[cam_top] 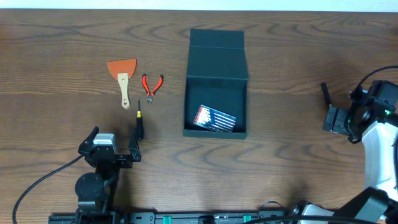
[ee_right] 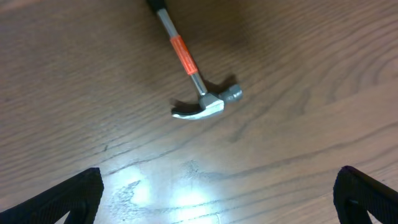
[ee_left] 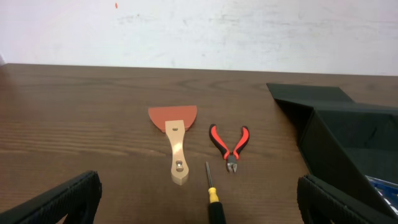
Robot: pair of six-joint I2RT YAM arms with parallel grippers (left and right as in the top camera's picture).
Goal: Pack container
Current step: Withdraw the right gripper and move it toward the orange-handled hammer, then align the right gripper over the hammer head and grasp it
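A: Gripper states at that frame?

B: Left gripper (cam_top: pixel 115 142) had its fingers spread, nothing between them, raised over the near edge of the table. Right gripper (ee_right: pixel 217 186) was also spread wide and empty, hovering over a claw hammer (ee_right: pixel 200 104) on the wood.

A: What was nearest the left one?

B: Screwdriver (cam_top: pixel 139 122), black and yellow handle, just beside its inner finger. Beyond it were red-handled pliers (cam_top: pixel 151 86) and a scraper (cam_top: pixel 122 78) with an orange blade and wooden handle. All loose on the table (cam_top: pixel 56 56), none touching.

A: Container?

B: Dark teal box (cam_top: pixel 217 90), mid-table between the arms, well apart from both. Flap lid (cam_top: pixel 216 41) was thrown back flat on the far side.

A: Contents?

B: One flat printed packet (cam_top: pixel 215 118), red, white and blue, at the near end. Rest of the floor was bare. Couldn't read the print.

A: How would it handle?

B: My guess: stiff walls, light, matte so not slippery. It might slide if bumped. Pinch a side wall to steady it; take the lid by its free edge to close.
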